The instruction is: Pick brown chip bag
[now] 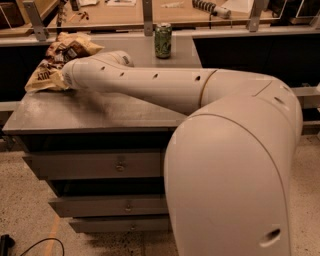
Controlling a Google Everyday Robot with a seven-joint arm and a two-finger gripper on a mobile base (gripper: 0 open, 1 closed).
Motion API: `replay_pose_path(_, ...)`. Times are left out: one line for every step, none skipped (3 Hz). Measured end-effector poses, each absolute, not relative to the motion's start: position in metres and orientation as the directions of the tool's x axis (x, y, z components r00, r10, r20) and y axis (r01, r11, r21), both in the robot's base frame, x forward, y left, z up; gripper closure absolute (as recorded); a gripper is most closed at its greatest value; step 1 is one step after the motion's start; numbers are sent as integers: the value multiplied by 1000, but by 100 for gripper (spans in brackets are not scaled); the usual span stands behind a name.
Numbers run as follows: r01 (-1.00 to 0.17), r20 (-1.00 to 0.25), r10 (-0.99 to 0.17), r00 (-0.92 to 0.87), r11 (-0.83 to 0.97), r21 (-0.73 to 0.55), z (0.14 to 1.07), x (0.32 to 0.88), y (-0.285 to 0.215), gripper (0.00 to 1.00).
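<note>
The brown chip bag [56, 56] lies crumpled at the far left corner of the grey cabinet top [100, 112]. It has a dark brown middle and tan ends with dark lettering. My arm [150, 85] reaches left across the top, and its end rests against the bag's near right side. My gripper [66, 78] is at that end, right at the bag, hidden behind the wrist. The pale-yellow sponge is out of view.
A green drink can [163, 40] stands upright at the back right of the cabinet top. A wooden bench with metal posts [147, 15] runs behind it. Drawers [100, 165] sit below the top. My arm's large shoulder [235, 175] fills the right foreground.
</note>
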State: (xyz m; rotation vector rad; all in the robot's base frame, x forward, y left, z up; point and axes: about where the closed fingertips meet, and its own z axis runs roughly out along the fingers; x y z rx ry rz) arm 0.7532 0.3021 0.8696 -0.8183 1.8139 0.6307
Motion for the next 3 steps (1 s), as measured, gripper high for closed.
replay_pose_path(-753,-945,-245,-218,658,3,883,757,287,100)
replay_pose_path(-728,-959,-232,-164,685,-41,905,758,260,100)
replay_pose_path(-710,-965,-226,-130,701,-69,921,759,229,100)
